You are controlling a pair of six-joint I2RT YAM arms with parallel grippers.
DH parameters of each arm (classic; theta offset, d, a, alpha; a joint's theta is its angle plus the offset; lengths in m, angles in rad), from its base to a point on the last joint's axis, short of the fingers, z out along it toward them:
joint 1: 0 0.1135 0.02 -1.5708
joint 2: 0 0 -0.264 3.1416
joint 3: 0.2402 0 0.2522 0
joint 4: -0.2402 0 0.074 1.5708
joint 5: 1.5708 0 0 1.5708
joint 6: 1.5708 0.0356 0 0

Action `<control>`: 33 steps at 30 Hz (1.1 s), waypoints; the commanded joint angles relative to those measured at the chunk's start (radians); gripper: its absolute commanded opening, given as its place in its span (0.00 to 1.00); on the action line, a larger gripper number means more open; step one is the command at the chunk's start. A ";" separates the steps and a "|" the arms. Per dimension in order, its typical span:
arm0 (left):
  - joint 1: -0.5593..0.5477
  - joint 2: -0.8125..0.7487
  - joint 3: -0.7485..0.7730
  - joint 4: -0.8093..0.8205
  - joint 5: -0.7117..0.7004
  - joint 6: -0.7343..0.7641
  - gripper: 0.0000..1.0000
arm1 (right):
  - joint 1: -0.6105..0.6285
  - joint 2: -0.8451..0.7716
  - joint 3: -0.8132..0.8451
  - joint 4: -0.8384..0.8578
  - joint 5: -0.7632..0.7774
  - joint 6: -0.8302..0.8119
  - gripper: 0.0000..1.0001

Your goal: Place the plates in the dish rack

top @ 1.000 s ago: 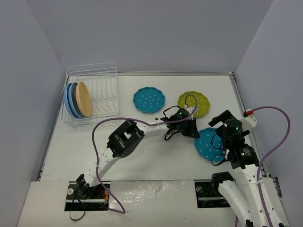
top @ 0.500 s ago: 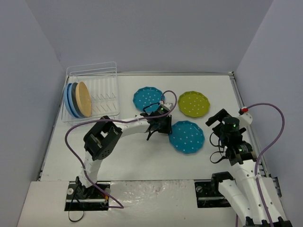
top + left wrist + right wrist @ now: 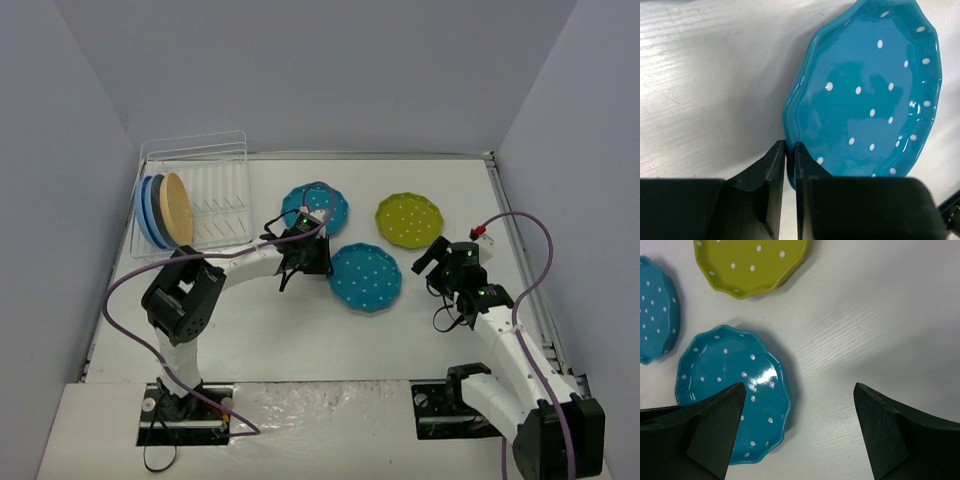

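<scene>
The white wire dish rack (image 3: 222,200) stands at the back left. Two light blue plates (image 3: 150,213), a dark grey plate and an orange-yellow plate (image 3: 178,208) stand upright at its left end. My left gripper (image 3: 318,258) (image 3: 790,150) is shut on the rim of a teal white-dotted plate (image 3: 366,278) (image 3: 870,95) (image 3: 732,390), held low over the table's middle. A second teal dotted plate (image 3: 318,203) (image 3: 655,310) lies behind it, partly covered by the left arm. A lime green dotted plate (image 3: 408,219) (image 3: 752,262) lies at the back right. My right gripper (image 3: 441,262) (image 3: 799,386) hangs open and empty, right of the held plate.
Grey walls enclose the table on three sides. A purple cable (image 3: 520,225) loops off the right arm, and another trails from the left arm (image 3: 130,290). The rack's slots to the right of the four standing plates hold nothing.
My left gripper has carried the teal dotted plate leftward from the right side to the middle. The right arm has swung a little left, its jaws still wide.
</scene>
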 commanded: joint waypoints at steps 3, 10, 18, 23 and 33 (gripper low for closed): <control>0.023 -0.091 0.004 0.183 0.125 -0.033 0.00 | 0.013 0.074 -0.032 0.175 -0.121 -0.011 0.83; 0.044 -0.073 -0.025 0.255 0.187 -0.073 0.00 | 0.064 0.147 -0.080 0.252 -0.131 0.011 0.75; 0.070 -0.067 -0.068 0.363 0.266 -0.134 0.00 | 0.132 0.193 -0.094 0.290 -0.089 0.042 0.74; 0.089 -0.065 -0.102 0.435 0.313 -0.179 0.00 | 0.168 0.220 -0.094 0.308 -0.070 0.057 0.74; 0.115 -0.098 -0.144 0.526 0.359 -0.213 0.00 | 0.177 0.245 -0.107 0.330 -0.070 0.073 0.76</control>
